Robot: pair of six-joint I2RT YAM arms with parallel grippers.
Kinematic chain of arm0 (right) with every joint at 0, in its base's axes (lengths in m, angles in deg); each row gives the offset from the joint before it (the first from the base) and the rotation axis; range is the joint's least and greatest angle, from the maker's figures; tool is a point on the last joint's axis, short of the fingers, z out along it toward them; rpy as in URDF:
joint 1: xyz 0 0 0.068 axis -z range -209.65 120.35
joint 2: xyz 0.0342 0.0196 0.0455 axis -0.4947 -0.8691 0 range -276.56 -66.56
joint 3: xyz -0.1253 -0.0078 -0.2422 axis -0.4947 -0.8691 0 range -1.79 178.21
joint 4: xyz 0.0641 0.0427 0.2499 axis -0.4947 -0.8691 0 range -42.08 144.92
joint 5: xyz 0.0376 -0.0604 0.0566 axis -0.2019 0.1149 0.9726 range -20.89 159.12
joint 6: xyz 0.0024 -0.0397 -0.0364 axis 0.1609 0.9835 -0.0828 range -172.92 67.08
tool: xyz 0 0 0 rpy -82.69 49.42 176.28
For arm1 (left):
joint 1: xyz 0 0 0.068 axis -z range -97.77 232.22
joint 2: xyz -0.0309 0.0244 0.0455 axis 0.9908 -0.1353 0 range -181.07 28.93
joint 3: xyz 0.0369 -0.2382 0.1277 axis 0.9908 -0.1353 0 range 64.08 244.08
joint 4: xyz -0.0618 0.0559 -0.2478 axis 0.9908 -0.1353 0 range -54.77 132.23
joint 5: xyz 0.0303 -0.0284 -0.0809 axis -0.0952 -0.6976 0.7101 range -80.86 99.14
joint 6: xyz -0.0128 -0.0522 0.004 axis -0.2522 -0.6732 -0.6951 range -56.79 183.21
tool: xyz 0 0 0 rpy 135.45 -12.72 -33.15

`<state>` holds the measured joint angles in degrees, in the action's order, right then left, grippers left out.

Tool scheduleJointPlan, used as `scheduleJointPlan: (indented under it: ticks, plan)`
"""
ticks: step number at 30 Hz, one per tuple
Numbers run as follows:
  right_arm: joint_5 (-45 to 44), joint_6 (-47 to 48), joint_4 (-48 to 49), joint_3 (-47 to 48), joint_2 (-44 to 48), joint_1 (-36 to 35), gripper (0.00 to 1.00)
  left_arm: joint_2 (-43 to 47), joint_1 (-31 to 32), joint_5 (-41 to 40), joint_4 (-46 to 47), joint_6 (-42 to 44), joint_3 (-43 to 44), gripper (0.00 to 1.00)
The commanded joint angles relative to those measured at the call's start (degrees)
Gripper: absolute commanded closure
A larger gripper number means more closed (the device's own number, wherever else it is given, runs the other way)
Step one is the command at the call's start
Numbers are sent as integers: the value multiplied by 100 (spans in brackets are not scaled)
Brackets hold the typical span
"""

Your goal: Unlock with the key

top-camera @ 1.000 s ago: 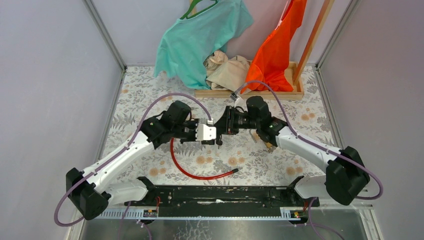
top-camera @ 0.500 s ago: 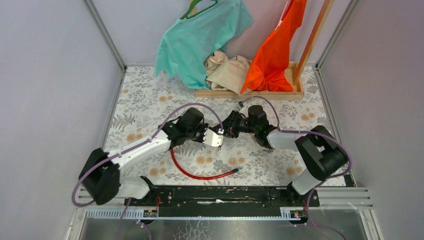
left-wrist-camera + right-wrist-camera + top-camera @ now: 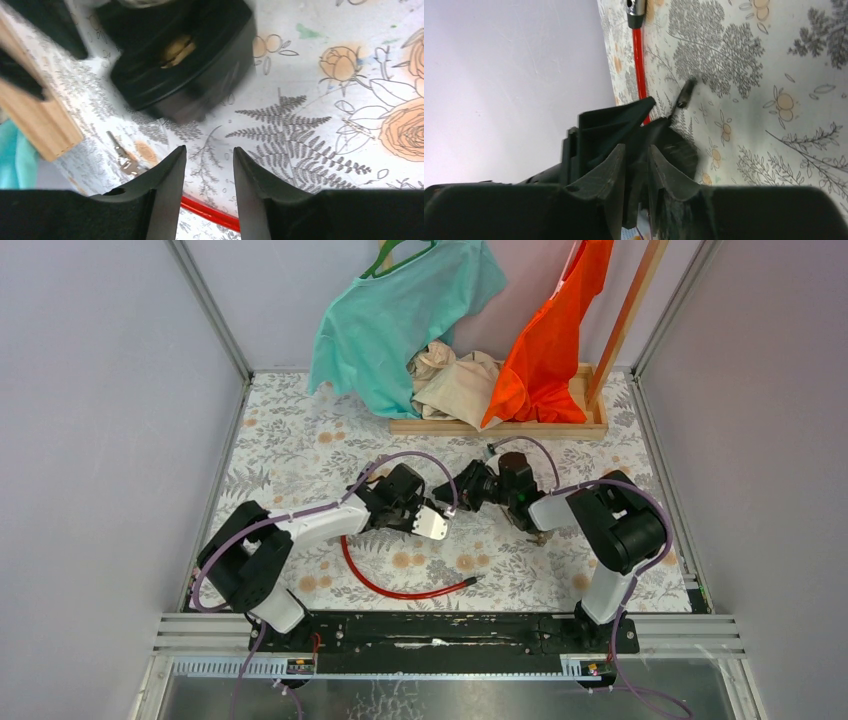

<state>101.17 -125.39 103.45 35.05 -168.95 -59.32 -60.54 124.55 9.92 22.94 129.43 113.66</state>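
Note:
A small metal key (image 3: 120,152) lies flat on the floral table in the left wrist view, just left of my left gripper (image 3: 209,150), which is open and empty. My left gripper (image 3: 432,524) hangs over the table's middle. My right gripper (image 3: 448,492) faces it closely; its jaws (image 3: 636,150) stand a narrow slit apart and hold nothing I can make out. A brass-coloured piece, apparently the lock (image 3: 540,533), lies under the right forearm. A red cable (image 3: 385,588) curves in front; it also shows in the right wrist view (image 3: 639,60).
A wooden tray (image 3: 500,427) with beige cloth, teal shirt (image 3: 400,310) and orange cloth (image 3: 555,330) stands at the back. A blurred black block with a brass spot (image 3: 180,60) is close ahead of the left jaws. A small dark piece (image 3: 685,92) stands on the table.
Both arms have come down towards the table. The two grippers have shifted slightly right and to the front and have drawn a little apart.

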Motion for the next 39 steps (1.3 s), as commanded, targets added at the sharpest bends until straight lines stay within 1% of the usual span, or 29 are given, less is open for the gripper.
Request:
scheduleJointPlan:
  ticks: [1,5,11,13,15,16,18,22,23,24,25,27,29,31,32,33,36,37,39]
  plan:
    - [-122,181,610,72,-30,69,100,-67,8,1,31,-67,-225,52]
    - [-87,366,509,43,-114,72,100,-48,4,-8,119,-214,-419,51]
    - [-48,666,164,-102,38,68,100,52,-11,-32,168,-614,-392,51]
    - [-46,888,-57,-40,175,69,100,141,-103,91,20,-829,-227,50]
    - [-93,1270,-627,138,393,72,99,241,-332,418,-304,-1137,75,50]
    - [-141,1495,-913,227,518,71,93,318,-511,640,-490,-1277,236,50]
    - [-253,1938,-1531,407,753,75,79,418,-844,1008,-905,-1510,544,49]
    - [-578,2705,-2620,625,1356,73,54,667,-1533,1389,-1621,-1957,1056,44]
    - [-683,2857,-2844,646,1474,75,46,742,-1644,1346,-1702,-2121,1161,42]
    - [-870,3057,-3101,686,1609,75,35,807,-1735,1283,-1791,-2228,1256,41]
    - [-989,3278,-3392,728,1741,71,22,895,-1801,1195,-1862,-2356,1346,39]
    - [-1446,3590,-3831,750,2089,73,1,1080,-1946,1008,-1889,-2668,1468,32]
    - [-1923,3938,-4282,765,2504,74,1,1269,-2113,919,-1940,-2834,1533,23]
    - [-2238,4118,-4673,746,2934,157,1,1478,-2354,1049,-1949,-2922,1498,14]
    - [-2335,4160,-4798,704,3154,242,1,1603,-2496,1156,-1930,-2965,1458,4]
    - [-2442,4204,-4949,657,3347,335,1,1713,-2621,1258,-1897,-3002,1386,1]
    - [-2760,4292,-5395,423,3854,692,1,2082,-2956,1514,-1660,-3222,989,0]
    - [-3206,4382,-5537,334,4009,737,1,2174,-3089,1659,-1535,-3316,799,0]
    - [-4516,4516,-5670,25,4342,750,1,2333,-3402,1937,-964,-3720,355,0]
